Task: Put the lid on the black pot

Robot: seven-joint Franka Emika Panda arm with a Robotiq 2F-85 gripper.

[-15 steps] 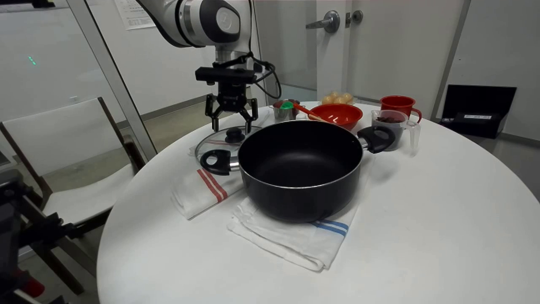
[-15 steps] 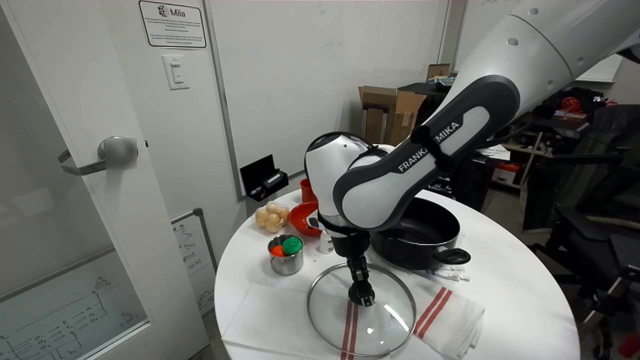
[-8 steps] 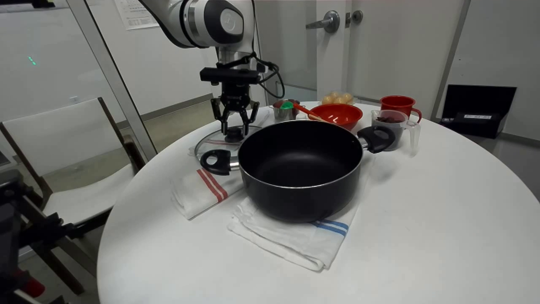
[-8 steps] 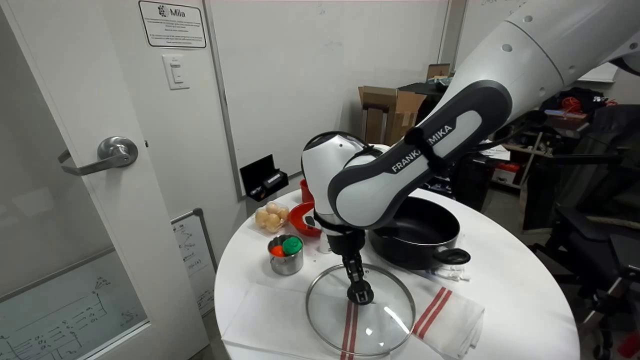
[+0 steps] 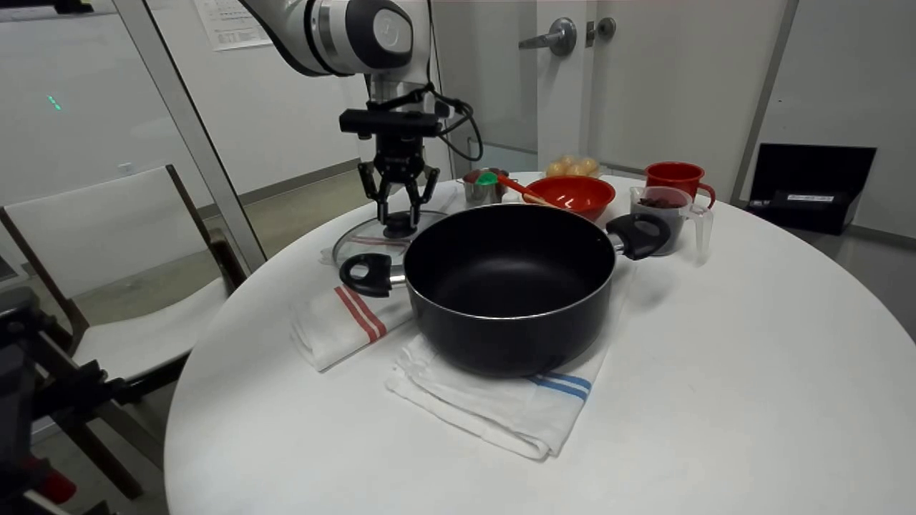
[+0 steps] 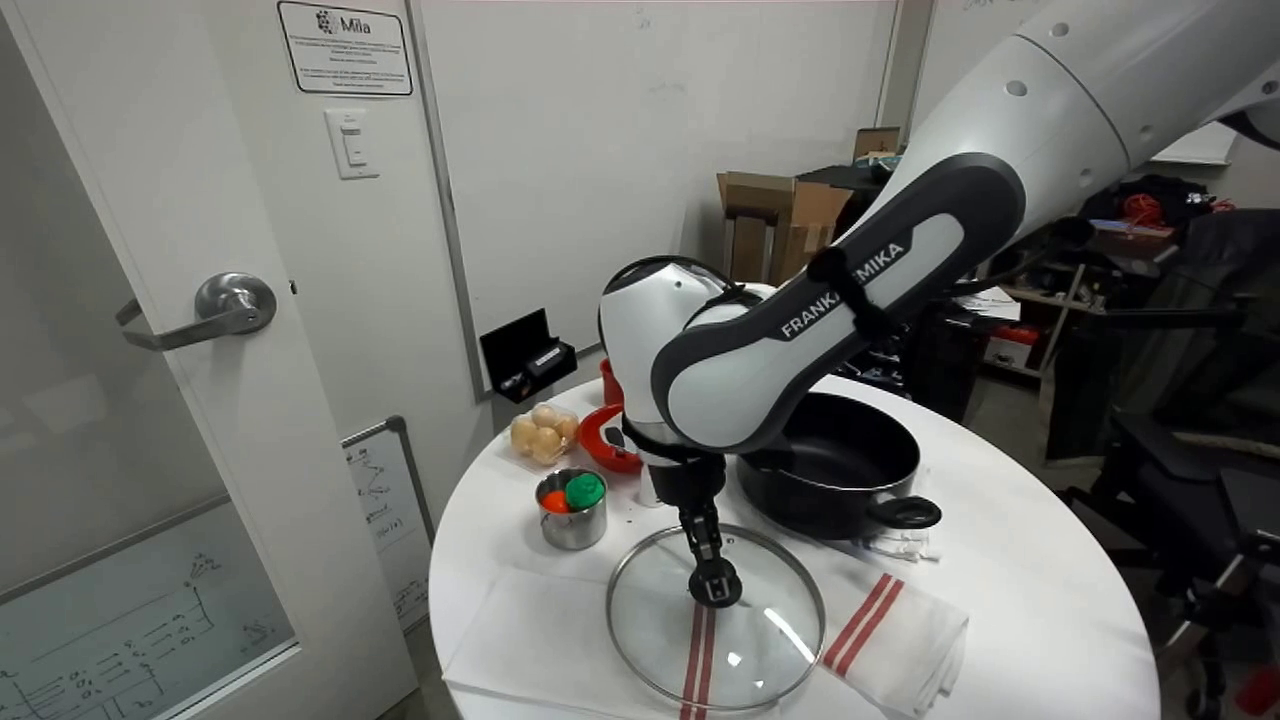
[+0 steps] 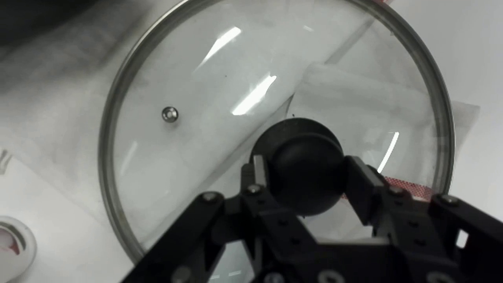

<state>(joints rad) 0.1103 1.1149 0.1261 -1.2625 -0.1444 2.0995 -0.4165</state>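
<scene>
The clear glass lid (image 7: 188,165) with its metal rim fills most of the wrist view; in both exterior views it appears beside the black pot (image 5: 512,343), above a red-striped towel. My gripper (image 7: 304,169) is shut on the lid's black centre knob (image 7: 306,177), one finger pad on each side. In an exterior view the gripper (image 5: 398,217) points straight down over the knob. Whether the lid (image 6: 650,640) is clear of the towel I cannot tell. The pot is uncovered, its dark inside bare, and it rests on a blue-striped towel.
The pot's side handle (image 5: 368,275) juts toward the lid. Behind the pot are a red bowl (image 5: 580,193), a clear measuring cup (image 5: 662,225) and a red mug (image 5: 673,175). A steel cup (image 6: 572,530) stands near the lid, with a clear pack (image 6: 543,437) of round yellowish things behind it.
The fingers have come together from wide apart onto the knob. The gripper first went down and sideways to the knob, then rose slightly. The lid has shifted a little with it.
</scene>
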